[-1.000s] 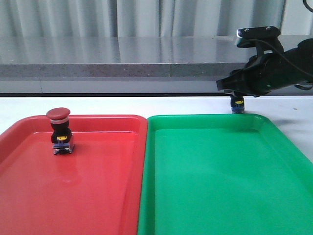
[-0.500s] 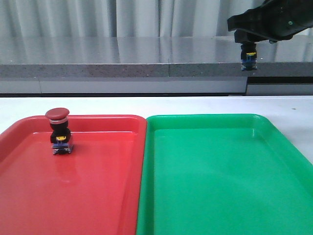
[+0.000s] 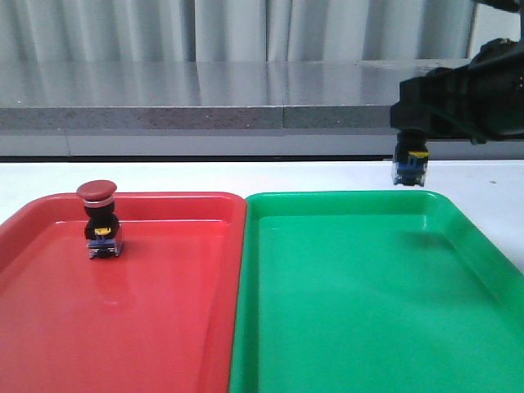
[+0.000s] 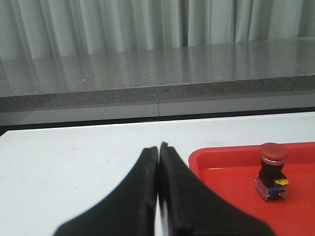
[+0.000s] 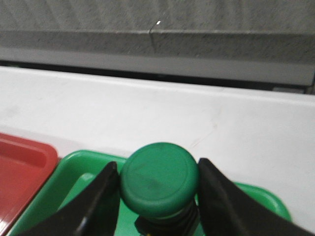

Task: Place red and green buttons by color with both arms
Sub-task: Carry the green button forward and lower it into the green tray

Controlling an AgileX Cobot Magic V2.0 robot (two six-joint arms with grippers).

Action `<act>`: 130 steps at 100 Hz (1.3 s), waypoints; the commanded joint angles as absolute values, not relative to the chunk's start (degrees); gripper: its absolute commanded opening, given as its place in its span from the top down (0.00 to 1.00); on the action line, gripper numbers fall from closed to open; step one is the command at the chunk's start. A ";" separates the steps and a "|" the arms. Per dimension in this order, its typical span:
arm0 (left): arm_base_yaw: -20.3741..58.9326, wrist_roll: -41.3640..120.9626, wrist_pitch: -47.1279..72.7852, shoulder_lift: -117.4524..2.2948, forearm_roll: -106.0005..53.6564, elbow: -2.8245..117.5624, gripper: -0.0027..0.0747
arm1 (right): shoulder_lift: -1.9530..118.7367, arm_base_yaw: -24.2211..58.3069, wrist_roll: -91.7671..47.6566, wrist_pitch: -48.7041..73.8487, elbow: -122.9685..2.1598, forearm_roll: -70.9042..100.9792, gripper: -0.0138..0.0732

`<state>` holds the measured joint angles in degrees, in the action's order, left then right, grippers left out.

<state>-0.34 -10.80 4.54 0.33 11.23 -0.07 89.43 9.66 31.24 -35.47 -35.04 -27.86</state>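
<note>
The red button [image 3: 100, 221] stands upright in the red tray [image 3: 115, 327] near its far left; it also shows in the left wrist view [image 4: 272, 172]. My left gripper [image 4: 158, 147] is shut and empty over the white table, beside the red tray's corner [image 4: 206, 157]. My right gripper [image 5: 158, 169] is shut on the green button [image 5: 160, 178], gripping its cap. In the front view the right gripper [image 3: 409, 135] holds the button, whose body [image 3: 408, 168] hangs above the far right edge of the green tray [image 3: 368, 311].
The two trays lie side by side on a white table [image 3: 246, 176]. A grey stone ledge [image 3: 205, 106] and curtains run behind the table. The green tray's rim [image 5: 74, 164] shows below the held button.
My right gripper, holding the green button, rose from the table behind the green tray, then came down and nearer, over the tray's far edge. The red button has not moved.
</note>
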 commanded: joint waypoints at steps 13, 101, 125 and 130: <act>-0.48 -10.88 0.00 2.24 10.77 -1.50 0.99 | 88.95 9.74 35.02 -41.85 -34.59 -35.45 0.69; -0.48 -10.88 0.00 2.24 10.77 -1.50 0.99 | 103.53 9.74 34.97 -55.18 -34.59 -39.24 0.69; -0.48 -10.88 0.00 2.24 10.77 -1.50 0.99 | 103.66 9.74 34.97 -55.71 -34.59 -39.69 0.63; -0.48 -10.88 0.00 2.24 10.77 -1.50 0.99 | 103.66 9.74 34.97 -56.07 -34.59 -39.69 0.56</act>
<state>-0.34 -10.80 4.54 0.33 11.23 -0.07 105.33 9.76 35.01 -52.41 -33.61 -39.01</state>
